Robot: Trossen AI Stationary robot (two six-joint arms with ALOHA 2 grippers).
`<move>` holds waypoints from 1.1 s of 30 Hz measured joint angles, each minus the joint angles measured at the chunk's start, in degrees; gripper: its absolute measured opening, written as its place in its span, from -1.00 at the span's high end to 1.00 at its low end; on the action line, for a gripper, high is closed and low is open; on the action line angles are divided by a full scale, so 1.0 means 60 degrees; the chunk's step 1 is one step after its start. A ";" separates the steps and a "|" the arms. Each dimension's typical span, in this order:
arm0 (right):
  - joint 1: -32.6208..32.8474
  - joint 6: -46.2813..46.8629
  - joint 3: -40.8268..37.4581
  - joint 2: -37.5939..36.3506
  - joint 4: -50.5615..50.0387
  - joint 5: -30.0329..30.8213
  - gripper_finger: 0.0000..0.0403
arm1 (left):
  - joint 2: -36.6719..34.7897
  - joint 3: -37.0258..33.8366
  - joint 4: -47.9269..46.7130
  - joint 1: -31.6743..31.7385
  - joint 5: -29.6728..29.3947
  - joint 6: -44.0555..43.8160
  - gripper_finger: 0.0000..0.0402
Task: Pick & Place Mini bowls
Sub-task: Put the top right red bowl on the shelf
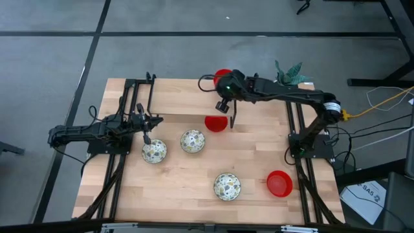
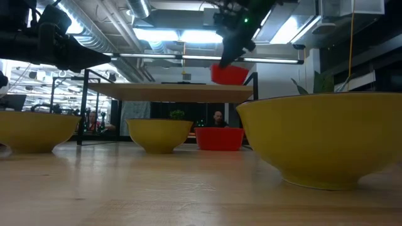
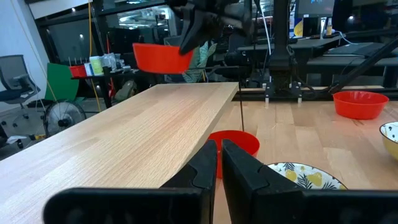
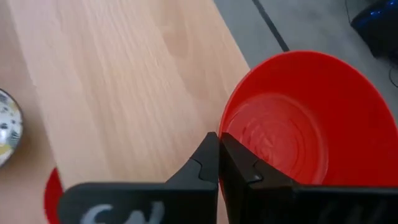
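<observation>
Your right gripper (image 4: 219, 163) pinches rim of red bowl (image 4: 298, 118), held aloft over table's (image 1: 194, 188) far edge. Your left gripper (image 3: 219, 163) nearly closed, empty, above patterned bowl (image 1: 154, 152). Second red bowl (image 1: 216, 123) mid-table, third (image 1: 279, 183) near right.

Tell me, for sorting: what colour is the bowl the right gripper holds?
Plain red bowl, shown best in the right wrist view.
</observation>
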 joint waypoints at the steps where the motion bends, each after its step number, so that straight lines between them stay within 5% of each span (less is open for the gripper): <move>1: -0.0037 -0.0064 0.0000 0.0083 0.0064 -0.0086 0.99 | 0.0000 0.0003 -0.0004 0.0000 0.0000 0.0000 0.90; 11: -0.0365 -0.0247 0.0000 0.0529 0.0491 -0.1371 0.99 | 0.0000 0.0002 -0.0003 0.0000 -0.0002 0.0000 0.90; 33: -0.0480 -0.1350 0.0015 0.0897 0.0936 -0.2524 0.99 | 0.0001 0.0004 -0.0003 0.0000 -0.0003 0.0000 0.91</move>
